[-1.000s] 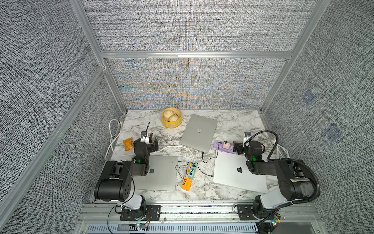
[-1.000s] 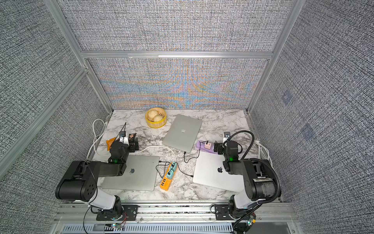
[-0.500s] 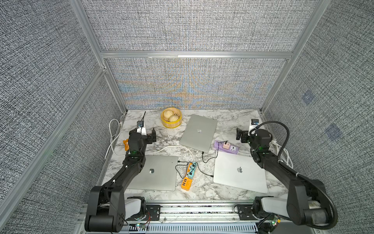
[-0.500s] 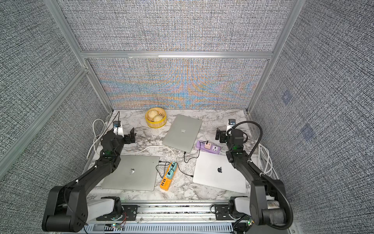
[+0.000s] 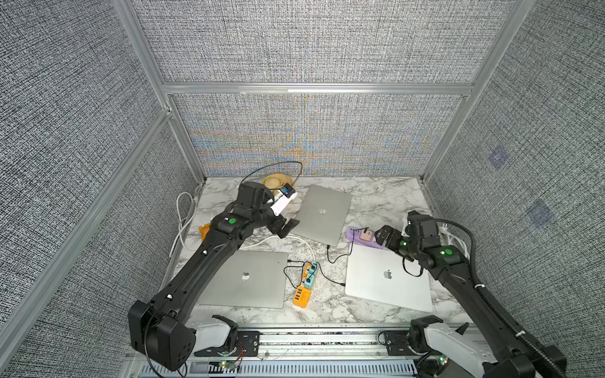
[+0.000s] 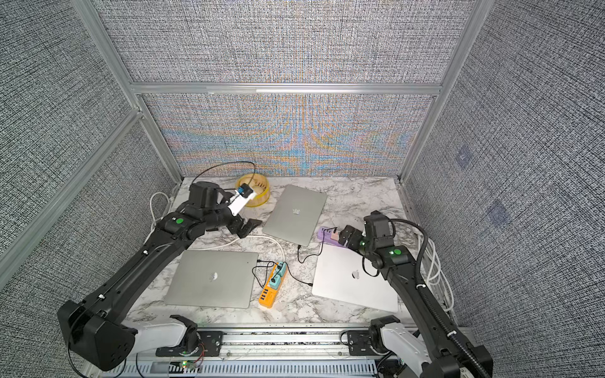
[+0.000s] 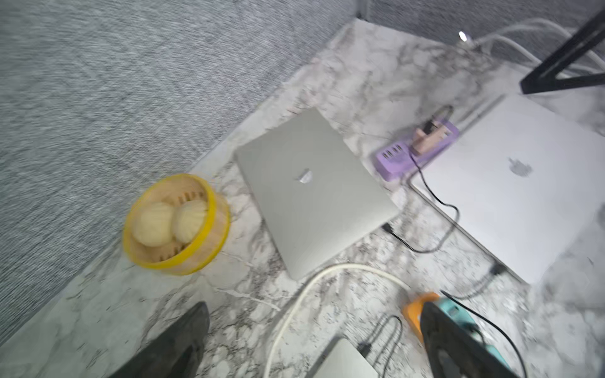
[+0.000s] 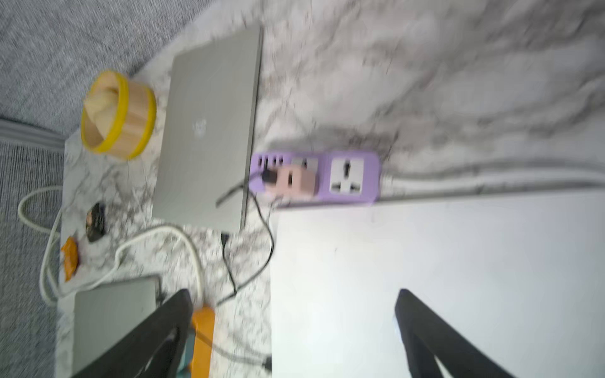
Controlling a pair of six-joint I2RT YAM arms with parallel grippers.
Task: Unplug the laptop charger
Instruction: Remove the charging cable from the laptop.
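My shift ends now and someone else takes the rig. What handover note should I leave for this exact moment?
Left hand: open, empty, hovering beside the far laptop.
Right hand: open, empty, close to the purple power strip.
The pink charger sits plugged into that strip, its black cable running to the far laptop.
Two teal chargers are plugged into the orange strip.
Done: nothing unplugged yet.
Left: grip a charger, likely the pink one, and pull it out.
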